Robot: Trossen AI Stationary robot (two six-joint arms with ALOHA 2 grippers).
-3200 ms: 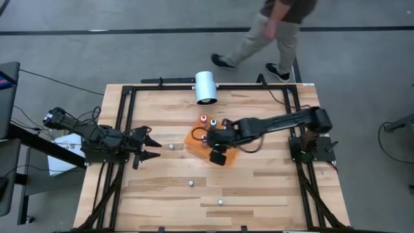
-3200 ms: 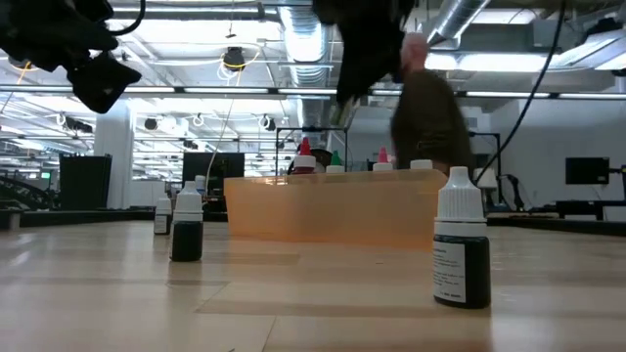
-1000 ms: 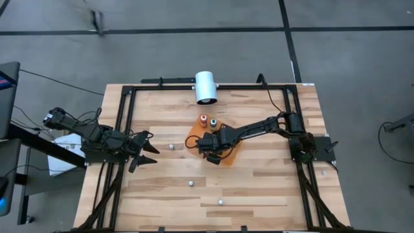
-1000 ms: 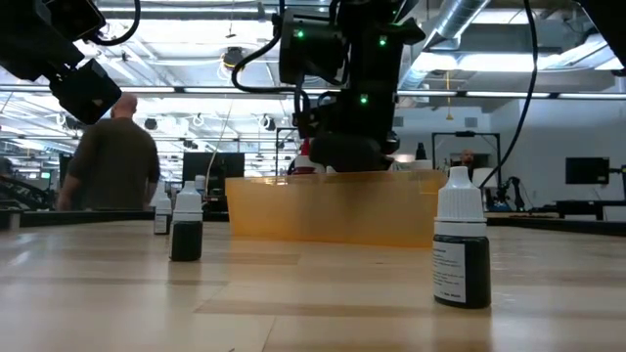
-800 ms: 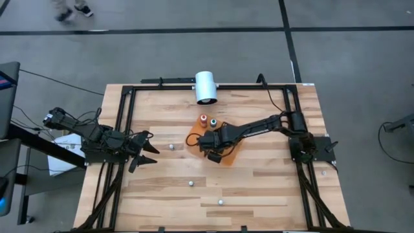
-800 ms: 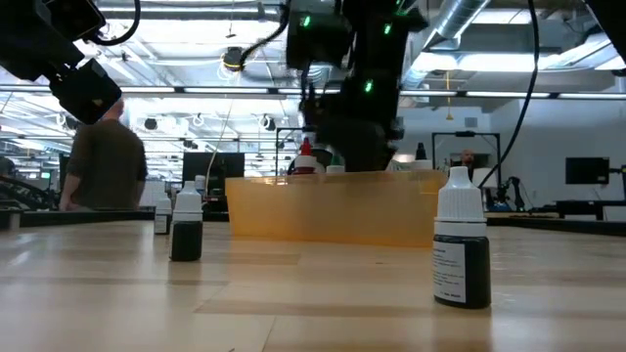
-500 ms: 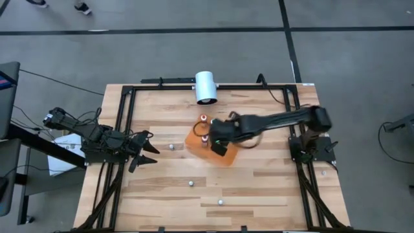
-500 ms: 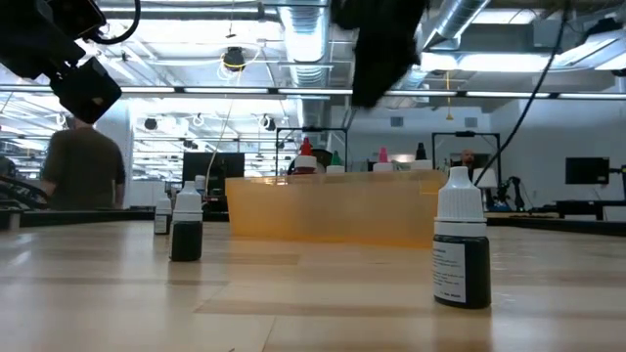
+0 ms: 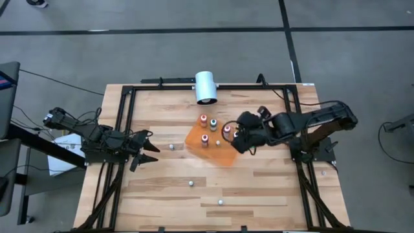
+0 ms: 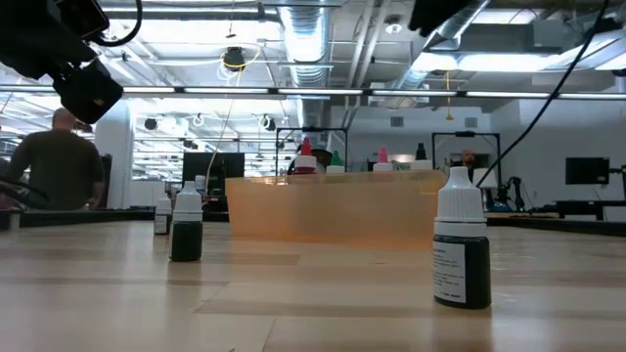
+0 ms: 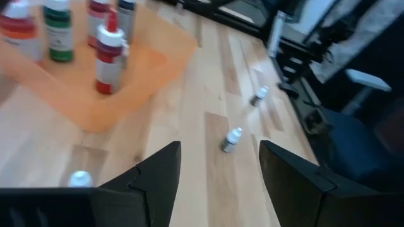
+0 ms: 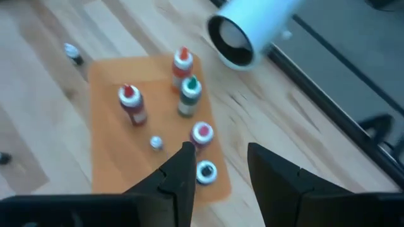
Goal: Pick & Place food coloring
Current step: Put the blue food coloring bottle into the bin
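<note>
The food coloring bottles stand upright on an orange sheet (image 9: 217,155) mid-table: a red-topped one (image 12: 131,104), a green one (image 12: 189,91), a pink one (image 12: 201,133) and several more. Three loose bottles stand on the bare wood (image 9: 171,147) (image 9: 191,183) (image 9: 220,202). My right gripper (image 9: 238,137) hangs open above the sheet's right edge, slanting down, with nothing between its fingers (image 12: 180,183). My left gripper (image 9: 147,149) waits open at the table's left side, pointing across toward the sheet (image 11: 151,69).
A large white cylinder (image 9: 206,87) lies on its side at the far edge, its open end toward the sheet. A black frame (image 9: 123,129) runs around the table. In the low view a dark bottle (image 10: 460,249) stands close by and a person (image 10: 59,156) is far off.
My right gripper has risen from low over the orange sheet and drawn back toward the table's right edge, rolling its wrist. The bottles it covered now show standing on the sheet. The person in the background has walked on.
</note>
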